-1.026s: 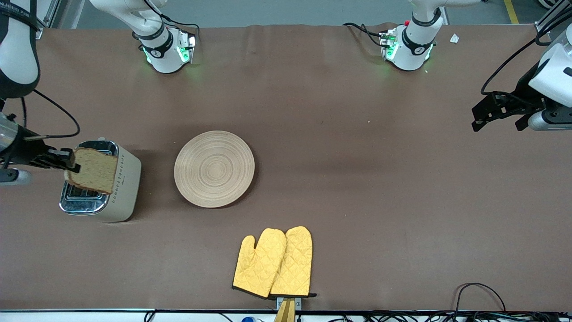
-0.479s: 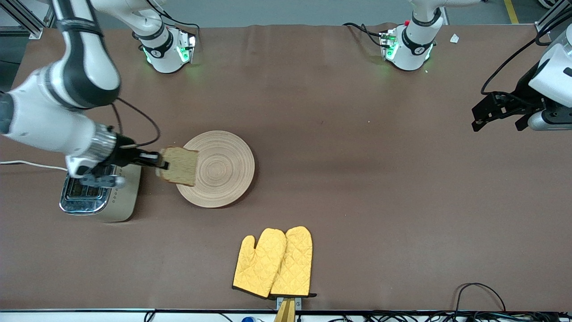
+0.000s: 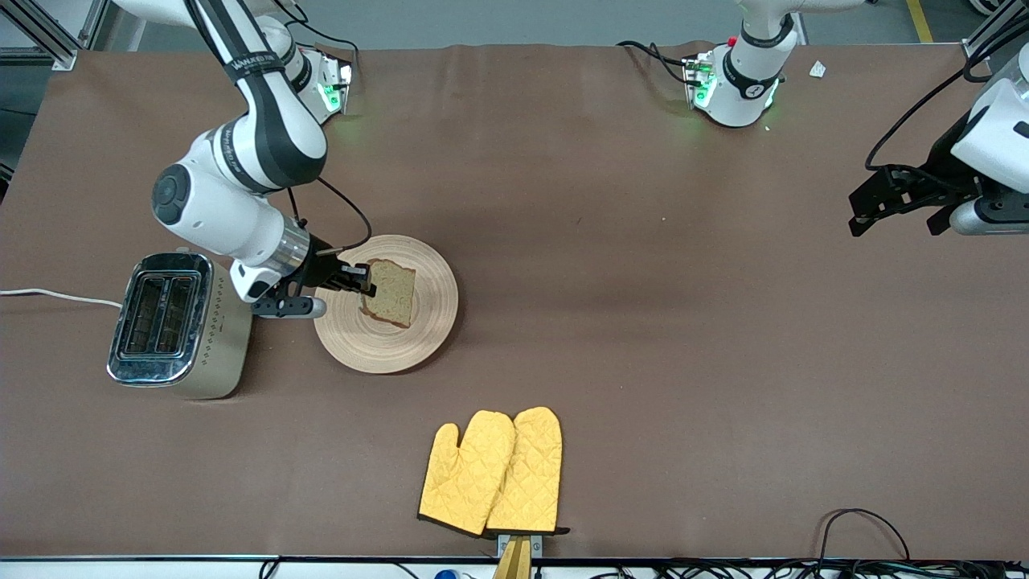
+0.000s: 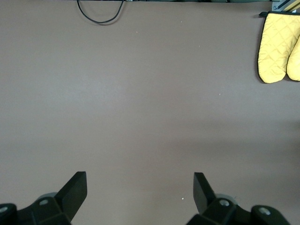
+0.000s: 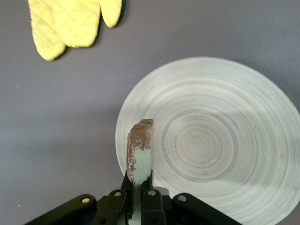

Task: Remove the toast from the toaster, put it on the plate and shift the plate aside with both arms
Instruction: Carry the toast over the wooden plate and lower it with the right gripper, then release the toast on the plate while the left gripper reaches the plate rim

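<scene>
Front view: The toast [image 3: 389, 293] is being held over the plate [image 3: 430, 322] by the right end effector [image 3: 363, 286], whose fingers are being kept closed on the slice's edge that faces the toaster [image 3: 178, 325]. The slice is being shown broad face to the camera, over the middle of the plate. The plate is lying flat on the brown desk [image 3: 643, 362], just beside the toaster, toward the right arm's end of the desk. A pair of yellow oven mitts [image 3: 492, 472] is lying nearer to the front camera than the plate, well apart from it. The left end effector [image 3: 872, 211] is being held in waiting over the left arm's end of the desk, with its fingers spread and nothing between them.

Left wrist view: The two fingertips [image 4: 75, 186] of the left end effector [image 4: 139, 187] are being shown wide apart over bare desk [image 4: 140, 93]. The oven mitts [image 4: 280, 46] are appearing at the picture's edge, and a black cable [image 4: 99, 13] is lying by the desk's edge.

Right wrist view: The toast [image 5: 140, 157] is being seen edge-on, clamped upright between the fingers of the right end effector [image 5: 138, 197]. The plate [image 5: 220, 140] is lying beneath it, and the oven mitts [image 5: 70, 23] are lying on the desk [image 5: 56, 140], well apart from the plate.
</scene>
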Robot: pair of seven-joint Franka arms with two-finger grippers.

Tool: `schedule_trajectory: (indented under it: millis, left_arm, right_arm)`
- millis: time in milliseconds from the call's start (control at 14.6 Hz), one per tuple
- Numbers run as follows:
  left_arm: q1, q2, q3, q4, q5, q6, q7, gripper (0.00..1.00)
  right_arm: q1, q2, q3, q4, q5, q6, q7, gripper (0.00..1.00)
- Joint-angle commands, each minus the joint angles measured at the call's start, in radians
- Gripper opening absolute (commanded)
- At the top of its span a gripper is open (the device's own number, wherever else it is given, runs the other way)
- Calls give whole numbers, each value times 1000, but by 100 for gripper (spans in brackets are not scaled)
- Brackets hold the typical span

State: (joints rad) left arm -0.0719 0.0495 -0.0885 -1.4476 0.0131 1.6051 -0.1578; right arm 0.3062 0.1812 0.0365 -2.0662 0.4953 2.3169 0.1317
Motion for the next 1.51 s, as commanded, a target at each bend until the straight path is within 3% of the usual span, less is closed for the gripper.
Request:
schedule_trajectory:
  millis: [0, 411, 1232, 1368, 1437]
  left_arm:
    - [3, -14, 3, -8, -1, -11, 11, 100]
    - [3, -14, 3, -8, -1, -11, 12, 100]
    - [1, -2, 1, -8, -2, -11, 10, 100]
    - [0, 7, -3, -13, -19, -33, 14, 100]
    - [0, 35, -5, -13, -66, -42, 14, 100]
  right_arm:
    - [16, -31, -1, -78, 29, 39, -1, 0]
    - [27, 40, 14, -103, 29, 183, -27, 0]
    - [-95, 58, -9, -207, 28, 180, -365, 0]
    - [-96, 61, -20, -209, 28, 180, -365, 5]
    - [-96, 67, -24, -207, 26, 180, -369, 14]
